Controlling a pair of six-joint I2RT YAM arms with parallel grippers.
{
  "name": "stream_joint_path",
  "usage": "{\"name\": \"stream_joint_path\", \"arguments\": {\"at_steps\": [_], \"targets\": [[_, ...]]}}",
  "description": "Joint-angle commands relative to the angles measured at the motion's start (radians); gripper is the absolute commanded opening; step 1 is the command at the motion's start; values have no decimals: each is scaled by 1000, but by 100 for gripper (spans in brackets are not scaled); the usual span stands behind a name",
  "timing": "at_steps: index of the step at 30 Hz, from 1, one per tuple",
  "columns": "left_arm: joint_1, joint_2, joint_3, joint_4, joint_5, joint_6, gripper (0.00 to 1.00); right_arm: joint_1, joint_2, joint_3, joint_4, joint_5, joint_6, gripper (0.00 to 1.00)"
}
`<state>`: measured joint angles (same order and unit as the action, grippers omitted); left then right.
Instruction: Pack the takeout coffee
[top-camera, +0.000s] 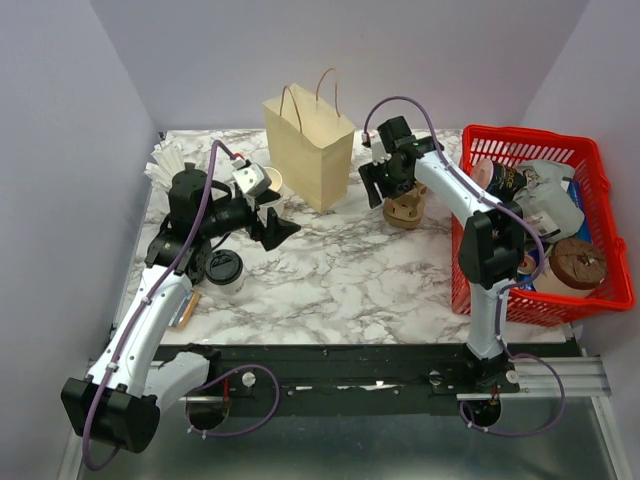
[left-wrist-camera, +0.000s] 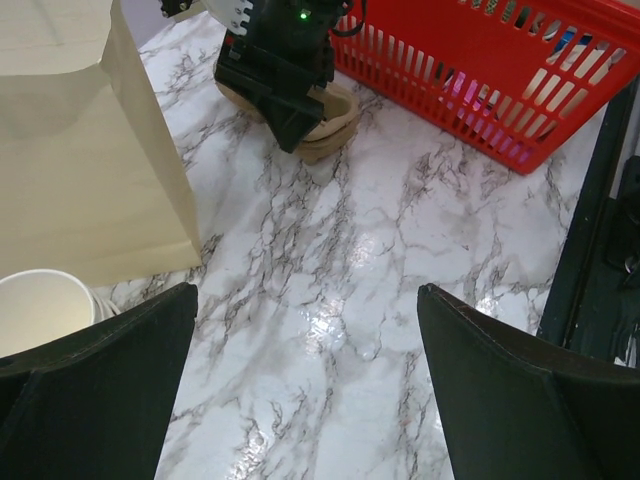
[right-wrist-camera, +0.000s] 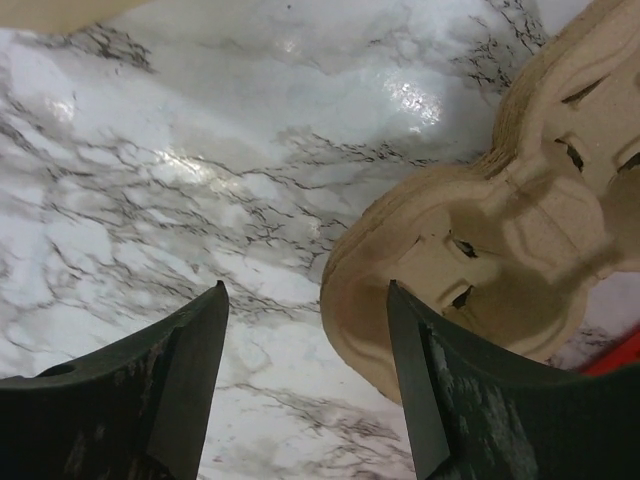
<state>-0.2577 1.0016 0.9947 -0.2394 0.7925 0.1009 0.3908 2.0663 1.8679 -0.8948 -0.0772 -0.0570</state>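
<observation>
The takeout coffee, a small white cup with a black lid, stands at the table's left front, just right of my left forearm. The tan paper bag stands upright and open at the back centre; its wall shows in the left wrist view. My left gripper is open and empty over bare marble, right of the coffee and in front of the bag. My right gripper is open and empty, low beside a cardboard cup carrier.
A red basket with several packaged items fills the right side. A lidless white cup stands left of the bag. White paper items lie at the back left. A brown item lies by the coffee.
</observation>
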Motion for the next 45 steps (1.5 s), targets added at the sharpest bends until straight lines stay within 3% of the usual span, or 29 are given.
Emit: {"name": "stream_joint_path", "arguments": {"at_steps": [1, 15, 45], "targets": [[-5, -20, -19, -6, -18, 37, 99, -6, -17, -3, -26, 8, -222, 70], [-3, -23, -48, 12, -19, 30, 99, -7, -23, -27, -138, -29, -501, 65], [3, -8, -71, 58, -15, -10, 99, -7, -15, -81, -89, -19, -570, 42]]}}
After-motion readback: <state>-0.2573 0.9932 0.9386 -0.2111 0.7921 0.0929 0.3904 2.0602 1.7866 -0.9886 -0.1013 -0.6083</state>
